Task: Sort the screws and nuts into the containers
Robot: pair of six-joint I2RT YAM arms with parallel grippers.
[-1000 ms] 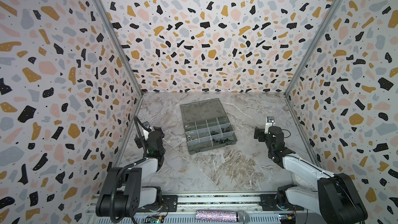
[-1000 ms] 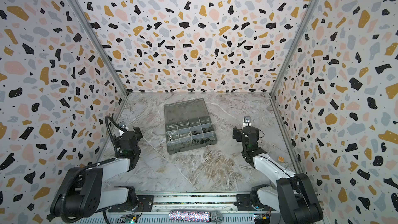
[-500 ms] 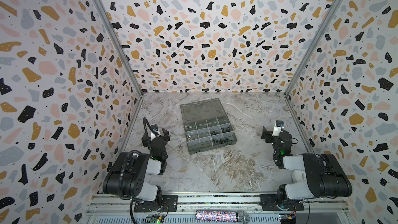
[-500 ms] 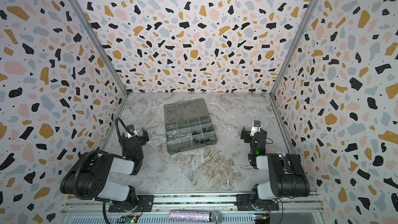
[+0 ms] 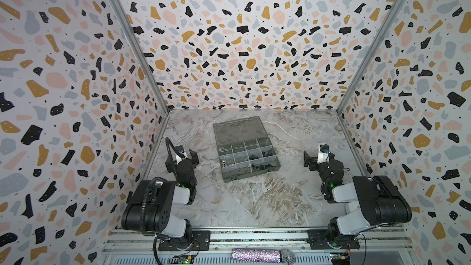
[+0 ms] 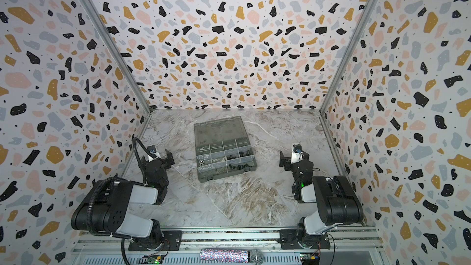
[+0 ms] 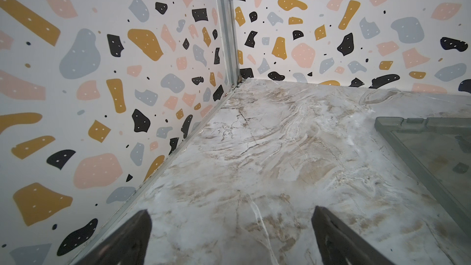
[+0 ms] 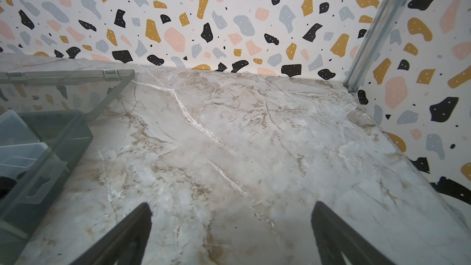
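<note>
The smoky-grey organizer box [image 5: 251, 173] [image 6: 224, 174] lies mid-table in both top views, its flat lid [image 5: 238, 130] open toward the back wall. Small black screws and nuts [image 5: 262, 166] [image 6: 238, 166] sit in several containers, too small to tell apart; a silver nut [image 5: 223, 161] lies in a left one. My left gripper [image 5: 181, 160] [image 6: 156, 160] [image 7: 231, 211] hovers open and empty left of the box. My right gripper [image 5: 318, 159] [image 6: 294, 160] [image 8: 231, 204] hovers open and empty to its right. The wrist views catch only the lid [image 7: 433, 149] and a box corner [image 8: 51, 149].
Speckled walls [image 5: 76, 98] close the marbled table [image 5: 254, 200] on the left, back and right. A metal rail [image 5: 254, 235] with both arm bases runs along the front, with a glittery microphone [image 5: 262, 254] lying below it.
Both arms have shifted at the elbows, with the grippers hardly moving. The grippers stay open beside the box, and the box has not moved.
</note>
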